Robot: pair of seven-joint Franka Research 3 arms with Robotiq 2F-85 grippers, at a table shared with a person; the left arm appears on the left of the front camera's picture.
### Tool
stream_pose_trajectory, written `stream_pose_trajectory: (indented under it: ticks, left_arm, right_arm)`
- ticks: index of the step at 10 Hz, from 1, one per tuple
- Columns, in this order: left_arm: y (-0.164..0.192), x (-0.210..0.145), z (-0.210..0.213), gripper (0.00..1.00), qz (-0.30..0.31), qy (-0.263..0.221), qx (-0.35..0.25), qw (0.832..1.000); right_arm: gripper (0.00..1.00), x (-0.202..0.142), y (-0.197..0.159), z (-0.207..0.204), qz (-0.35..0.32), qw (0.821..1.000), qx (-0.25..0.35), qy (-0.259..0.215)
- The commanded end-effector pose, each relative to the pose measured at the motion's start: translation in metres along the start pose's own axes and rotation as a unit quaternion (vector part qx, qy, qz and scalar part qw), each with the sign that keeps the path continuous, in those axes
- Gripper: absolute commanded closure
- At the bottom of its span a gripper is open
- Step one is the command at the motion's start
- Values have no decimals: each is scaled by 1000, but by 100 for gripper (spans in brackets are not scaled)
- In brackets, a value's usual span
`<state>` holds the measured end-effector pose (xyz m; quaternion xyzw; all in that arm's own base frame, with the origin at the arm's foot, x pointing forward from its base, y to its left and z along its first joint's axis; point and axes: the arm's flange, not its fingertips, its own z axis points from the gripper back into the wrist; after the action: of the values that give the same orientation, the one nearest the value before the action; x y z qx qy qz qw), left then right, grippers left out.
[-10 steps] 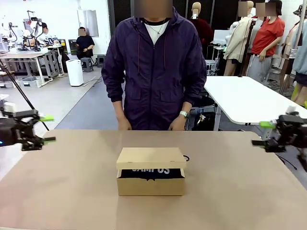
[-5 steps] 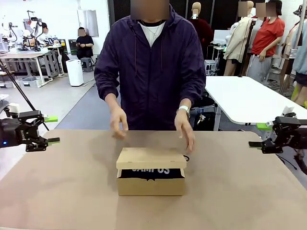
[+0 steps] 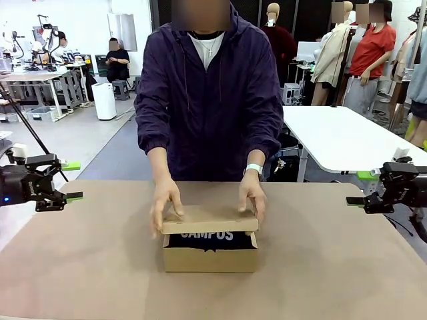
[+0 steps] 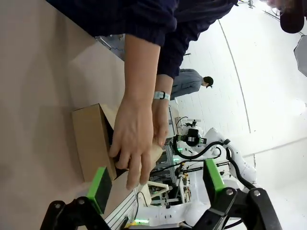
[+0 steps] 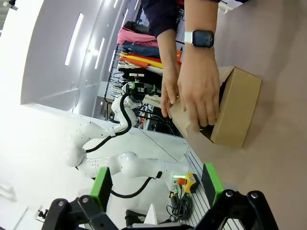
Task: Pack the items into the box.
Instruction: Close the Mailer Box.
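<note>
While the flap lid (image 3: pixel 208 219) is being pressed by the person's hands (image 3: pixel 165 202), the CAMPUS pouch (image 3: pixel 207 235) is showing beneath. The lid could be jammed by it. The left gripper (image 3: pixel 61 181) and right gripper (image 3: pixel 364 187) are being held apart-fingered, empty, at the table's side edges.

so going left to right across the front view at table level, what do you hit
left gripper → person's hand on the flap's left end → box → person's other hand on the flap's right end → right gripper
</note>
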<state>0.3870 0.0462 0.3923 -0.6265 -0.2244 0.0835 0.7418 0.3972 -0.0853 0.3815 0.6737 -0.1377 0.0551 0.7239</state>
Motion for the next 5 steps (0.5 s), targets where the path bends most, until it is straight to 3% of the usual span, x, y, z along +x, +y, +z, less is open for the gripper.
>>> stream_pose_trajectory:
  ticks: [1,5]
  left_arm:
    - [-1,-2,3,0,-3,2,2,1000]
    - [-1,-2,3,0,-3,2,2,1000]
  right_arm:
    - [0,4,6,0,0,1000,7,-2]
    - [0,4,6,0,0,1000,7,-2]
